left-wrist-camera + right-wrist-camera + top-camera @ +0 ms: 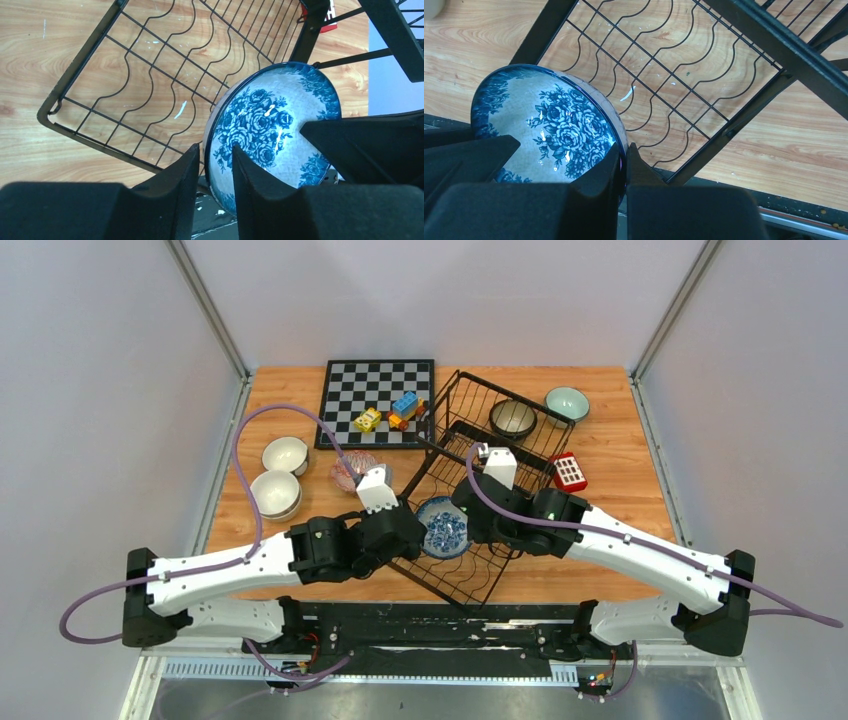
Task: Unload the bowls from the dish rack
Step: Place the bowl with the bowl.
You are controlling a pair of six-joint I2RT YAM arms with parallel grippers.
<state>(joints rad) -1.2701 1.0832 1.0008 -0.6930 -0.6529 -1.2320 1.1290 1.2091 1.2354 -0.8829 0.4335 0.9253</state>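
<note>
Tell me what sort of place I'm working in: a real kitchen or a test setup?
Most likely a lab robot cell, not a kitchen: a wooden table walled by plain white panels, both arms bolted at its near edge, and a chessboard with toy blocks beside the dish rack.

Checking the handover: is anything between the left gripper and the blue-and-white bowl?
Nothing visible. The left gripper straddles the blue-and-white bowl at its rim, one finger on each side. The right gripper pinches the opposite edge. The dish rack wires lie beyond the bowl.
</note>
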